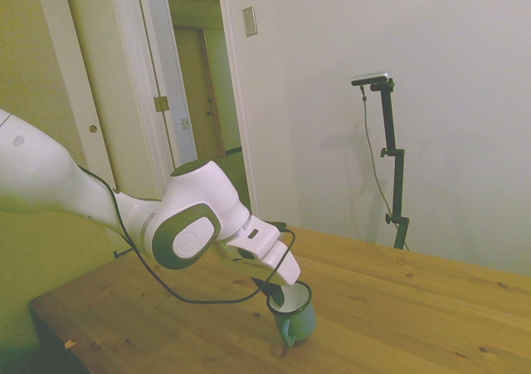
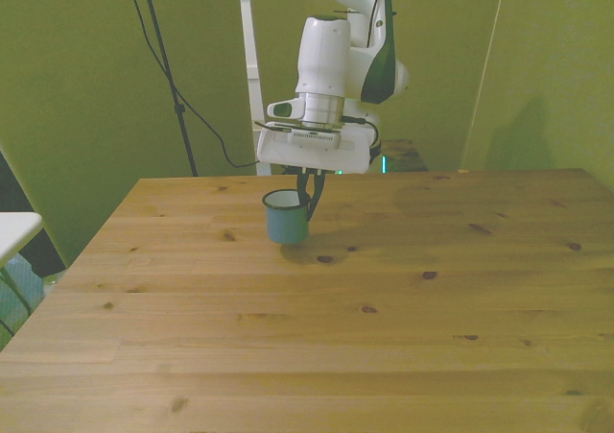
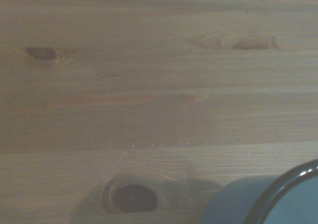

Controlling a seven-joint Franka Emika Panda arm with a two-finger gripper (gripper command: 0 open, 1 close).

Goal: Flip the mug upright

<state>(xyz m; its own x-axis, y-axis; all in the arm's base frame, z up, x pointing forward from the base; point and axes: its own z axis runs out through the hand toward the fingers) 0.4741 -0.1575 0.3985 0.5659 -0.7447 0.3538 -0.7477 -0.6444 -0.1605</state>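
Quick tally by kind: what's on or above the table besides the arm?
Mug: 1, teal-green, open side up, rim at the tool
Other loose objects: 0
Total on or above the wooden table: 1

Mug held at the rim, mouth up, toward the table's far edge

The teal mug (image 2: 285, 218) is held upright just above the wooden table (image 2: 317, 337), nearer the far edge than the near one and a little toward the front view's left. Its dark rim and pale inside face up. The gripper (image 2: 310, 199) comes down at a slant from the white arm (image 2: 331, 59) and its dark fingers (image 2: 314, 191) close on the rim on the side toward the front view's right. A shadow lies just beside the base.
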